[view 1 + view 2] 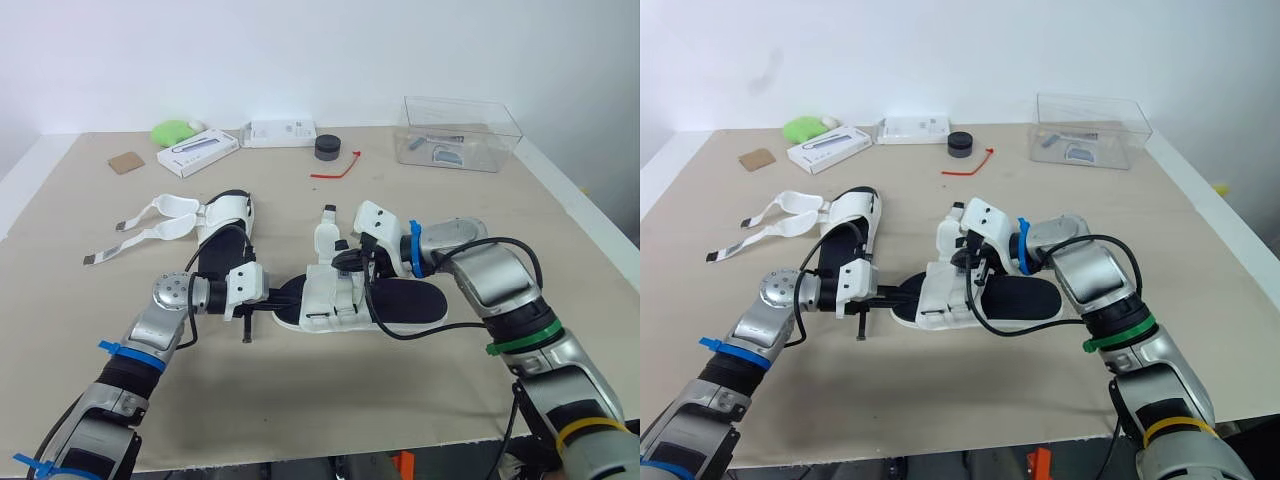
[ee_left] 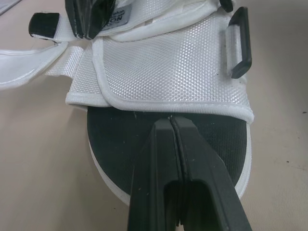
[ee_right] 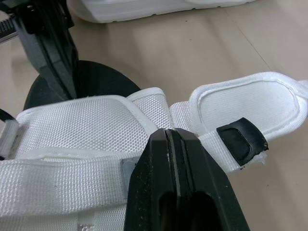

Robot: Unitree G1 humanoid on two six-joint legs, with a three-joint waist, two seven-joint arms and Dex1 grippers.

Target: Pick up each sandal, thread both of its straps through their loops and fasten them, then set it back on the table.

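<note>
- Currently I have the near sandal (image 1: 410, 300) lying flat on the desk (image 1: 300, 400), mid-front, between both arms, with the toe toward my left arm.
- left gripper (image 2: 171, 120): fingers clenched together, lying over the black footbed at the toe, tips up against the hem of the white upper. I can't tell if they pinch anything.
- right gripper (image 3: 171, 137): fingers pressed together, sitting right on the white strap (image 3: 211, 139) near its black tip (image 3: 240, 142). I can't tell if the webbing is actually caught between them.
- The plastic loop (image 2: 238, 43) sits on the side of the upper, with nothing through it that I can see.
- A black cable (image 1: 400, 335) from my right wrist loops along the near edge of that sandal.
- The second sandal (image 1: 228, 222) is just behind my left gripper, and its two loose straps (image 1: 150, 225) trail flat toward the left edge.
- The rest sits along the back of the desk, well apart from the work.
  - a brown card scrap (image 1: 126, 162)
  - a green lump (image 1: 172, 131)
  - a white box (image 1: 198, 152)
  - a flat white pack (image 1: 283, 133)
  - a black round piece (image 1: 328, 148)
  - a red tie (image 1: 338, 168)
  - a clear plastic bin (image 1: 460, 135)
</note>
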